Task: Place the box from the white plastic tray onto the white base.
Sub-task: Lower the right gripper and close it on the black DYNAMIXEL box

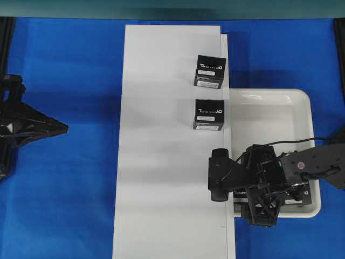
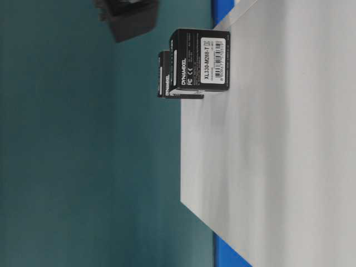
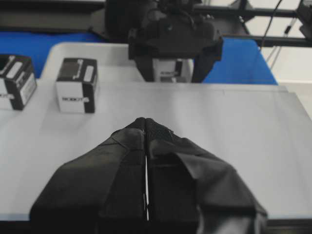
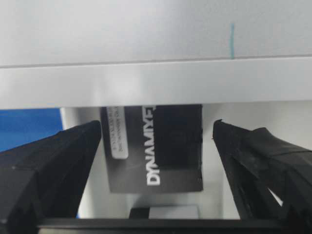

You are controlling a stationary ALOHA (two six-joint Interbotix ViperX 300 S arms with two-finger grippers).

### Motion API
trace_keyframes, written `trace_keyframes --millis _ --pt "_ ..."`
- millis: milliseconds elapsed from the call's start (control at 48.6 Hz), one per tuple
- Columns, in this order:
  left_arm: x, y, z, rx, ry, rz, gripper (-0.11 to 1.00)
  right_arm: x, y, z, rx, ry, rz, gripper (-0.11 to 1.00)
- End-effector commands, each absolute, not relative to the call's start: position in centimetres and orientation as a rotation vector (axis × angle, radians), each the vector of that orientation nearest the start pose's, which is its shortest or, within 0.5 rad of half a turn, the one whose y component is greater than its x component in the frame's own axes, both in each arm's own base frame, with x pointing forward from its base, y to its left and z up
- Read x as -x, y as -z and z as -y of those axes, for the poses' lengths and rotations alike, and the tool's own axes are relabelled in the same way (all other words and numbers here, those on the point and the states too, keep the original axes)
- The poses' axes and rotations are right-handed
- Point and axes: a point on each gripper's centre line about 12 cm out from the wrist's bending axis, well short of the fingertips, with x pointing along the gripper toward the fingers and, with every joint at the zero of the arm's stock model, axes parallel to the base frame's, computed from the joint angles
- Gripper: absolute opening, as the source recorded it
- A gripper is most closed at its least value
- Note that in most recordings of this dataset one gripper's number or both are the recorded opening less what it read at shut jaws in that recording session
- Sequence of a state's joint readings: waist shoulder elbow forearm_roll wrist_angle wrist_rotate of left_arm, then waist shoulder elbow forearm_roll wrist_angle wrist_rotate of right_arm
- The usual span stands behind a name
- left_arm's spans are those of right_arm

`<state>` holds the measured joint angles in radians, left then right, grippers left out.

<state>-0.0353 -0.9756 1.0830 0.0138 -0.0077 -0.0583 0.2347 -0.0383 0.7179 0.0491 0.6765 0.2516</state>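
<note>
Two black boxes already stand on the white base [image 1: 161, 162], one [image 1: 209, 70] near its far end and another [image 1: 208, 114] just below it in the overhead view, both close to the edge that borders the white plastic tray [image 1: 280, 108]. Each shows white lettering on top and a white label strip on one side. A third box [image 4: 156, 148] sits in the tray's near corner, right beside the base's raised edge — in the overhead view it is mostly hidden under the right arm, with only a strip of its lettered top showing.

From the right wrist camera, the right gripper [image 4: 156, 141] is spread wide, one finger [image 4: 53, 165] on either side of the box; a gap shows between each finger and the carton, so it does not appear to be touching it. The box's logo reads sideways from this angle, with its white label strip toward the left finger.

Well away at the left edge of the blue table [image 1: 64, 65], the left gripper [image 1: 63, 128] has its fingers pressed together (the left wrist view shows only a thin seam between them) and holds nothing. It points toward the base, clear of it.

The table-level view shows the two placed boxes upright on the board, one partly behind the other.
</note>
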Motion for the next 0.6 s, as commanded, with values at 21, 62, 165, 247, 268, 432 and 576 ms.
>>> trace_keyframes --millis 21,62,165,247,268,432,576 --pt "-20.33 -31.05 0.59 0.043 0.028 -0.077 -0.05 -29.88 -11.58 -7.35 -0.106 -0.018 -1.375 1.00" --pt "-20.33 -31.07 0.56 0.040 0.026 -0.076 -0.05 -30.02 -11.51 -7.38 -0.108 -0.020 -1.366 1.00" --pt "-20.32 -30.98 0.53 0.042 0.025 -0.079 -0.05 -30.21 -11.53 -7.36 -0.112 -0.021 -1.347 1.00" --pt "-20.32 -30.98 0.47 0.044 0.021 -0.079 -0.05 -30.27 -11.54 -7.33 -0.115 -0.019 -1.343 1.00" --pt "-20.33 -31.05 0.44 0.042 0.020 -0.077 -0.05 -30.27 -11.54 -7.33 -0.115 -0.019 -1.343 1.00" --pt "-20.33 -30.98 0.41 0.044 0.018 -0.079 -0.05 -30.23 -11.56 -7.35 -0.120 -0.017 -1.350 0.99" --pt "-20.33 -30.98 0.41 0.042 0.018 -0.079 -0.05 -30.17 -11.60 -7.39 -0.124 -0.017 -1.359 0.81"
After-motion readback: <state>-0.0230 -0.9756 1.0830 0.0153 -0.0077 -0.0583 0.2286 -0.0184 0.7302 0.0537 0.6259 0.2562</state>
